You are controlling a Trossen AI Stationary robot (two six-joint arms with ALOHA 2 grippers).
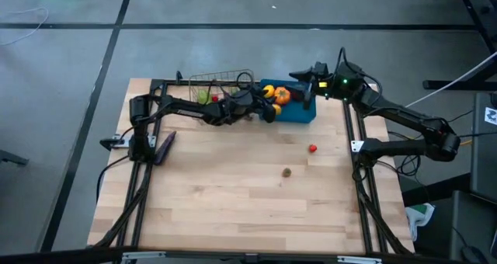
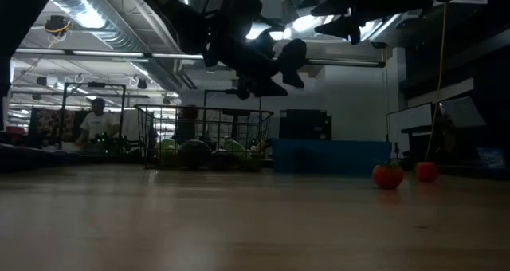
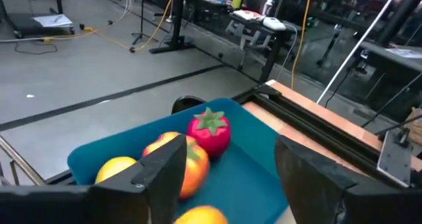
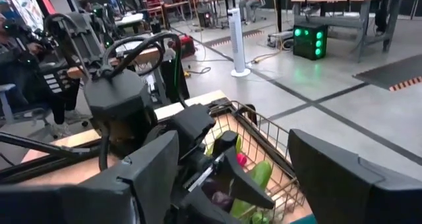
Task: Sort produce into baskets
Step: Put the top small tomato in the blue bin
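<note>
The blue bin [image 1: 301,113] stands at the table's far edge with the wire basket [image 1: 225,81] on its left. My left gripper [image 1: 269,110] hangs open and empty over the bin's left end; its wrist view [image 3: 227,159] looks down on a red tomato [image 3: 210,132], an orange fruit [image 3: 192,166] and a yellow lemon [image 3: 115,168] lying in the bin. My right gripper [image 1: 298,79] is open and empty above the bin's far side, pointing toward the wire basket [image 4: 264,138], which holds green produce [image 4: 260,174].
Two red tomatoes lie loose on the wooden table in front of the bin. A dark purple flat thing [image 1: 165,147] lies by the left arm's base. The low view shows a person [image 2: 97,123] in the room beyond.
</note>
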